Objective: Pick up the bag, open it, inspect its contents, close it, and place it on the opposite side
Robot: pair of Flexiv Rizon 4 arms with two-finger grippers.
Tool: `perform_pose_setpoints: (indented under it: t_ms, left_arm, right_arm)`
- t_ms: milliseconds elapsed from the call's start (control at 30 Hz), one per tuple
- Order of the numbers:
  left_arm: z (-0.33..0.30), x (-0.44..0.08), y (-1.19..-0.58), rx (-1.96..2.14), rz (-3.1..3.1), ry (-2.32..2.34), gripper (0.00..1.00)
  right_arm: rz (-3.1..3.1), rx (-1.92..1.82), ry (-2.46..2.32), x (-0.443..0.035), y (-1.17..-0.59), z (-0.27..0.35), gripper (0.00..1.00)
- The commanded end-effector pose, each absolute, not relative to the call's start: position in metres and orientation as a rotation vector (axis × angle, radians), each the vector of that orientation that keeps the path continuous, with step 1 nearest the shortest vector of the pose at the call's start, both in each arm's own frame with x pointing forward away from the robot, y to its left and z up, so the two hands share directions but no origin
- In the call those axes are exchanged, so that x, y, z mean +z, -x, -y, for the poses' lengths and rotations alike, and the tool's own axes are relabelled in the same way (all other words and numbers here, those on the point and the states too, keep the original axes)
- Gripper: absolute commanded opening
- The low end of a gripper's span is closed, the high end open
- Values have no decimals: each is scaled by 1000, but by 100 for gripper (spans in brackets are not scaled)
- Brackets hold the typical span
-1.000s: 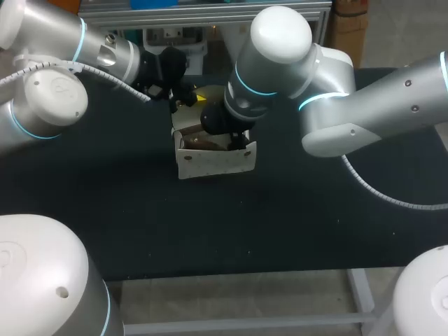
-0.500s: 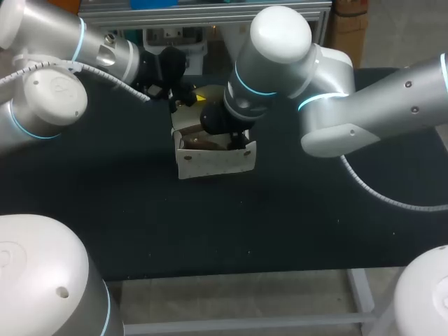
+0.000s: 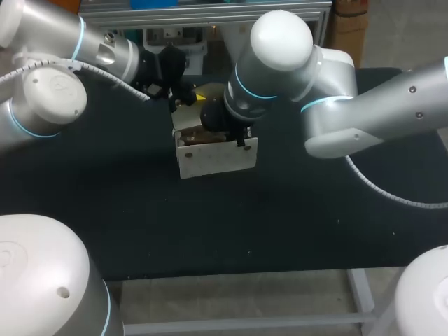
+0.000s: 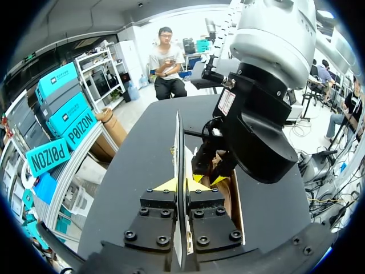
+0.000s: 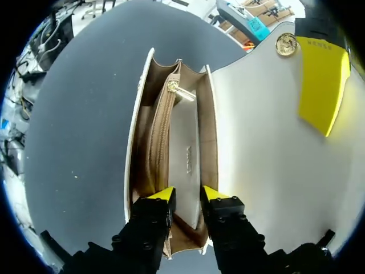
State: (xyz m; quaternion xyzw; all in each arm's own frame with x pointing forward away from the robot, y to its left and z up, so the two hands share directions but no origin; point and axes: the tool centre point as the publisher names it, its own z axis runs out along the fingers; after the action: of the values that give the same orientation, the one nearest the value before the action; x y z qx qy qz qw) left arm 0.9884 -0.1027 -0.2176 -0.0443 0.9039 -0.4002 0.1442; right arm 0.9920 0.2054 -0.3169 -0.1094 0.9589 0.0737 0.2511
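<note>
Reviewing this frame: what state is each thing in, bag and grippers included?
bag: upright, open.
flap: lifted clear of the opening.
left gripper: shut on the flap's edge.
right gripper: down in the bag's mouth; grip unclear.

- Bag (image 3: 213, 157) stands on the table (image 3: 280, 224), toward the far middle
- Flap (image 4: 180, 148) stands up at the bag's back edge, pinched from both sides by the left gripper (image 4: 181, 184), which comes in from the rear left
- Right gripper (image 5: 187, 194) sits in the bag's open mouth, over the inner pocket (image 5: 185, 154), with the zip (image 5: 159, 131) beside it
</note>
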Motion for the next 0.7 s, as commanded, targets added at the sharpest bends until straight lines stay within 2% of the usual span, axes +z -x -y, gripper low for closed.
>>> perform_pose_setpoints:
  t_ms: [33,700]
  left_arm:
    - [104,-217,-987,-1151,-2608,124,0]
    - [108,-207,-978,-1164,-2623,136,0]
  right_arm:
    - [-2537,207,260,-302,-984,-198,0]
    - [-2253,185,168,-228,-949,-177,0]
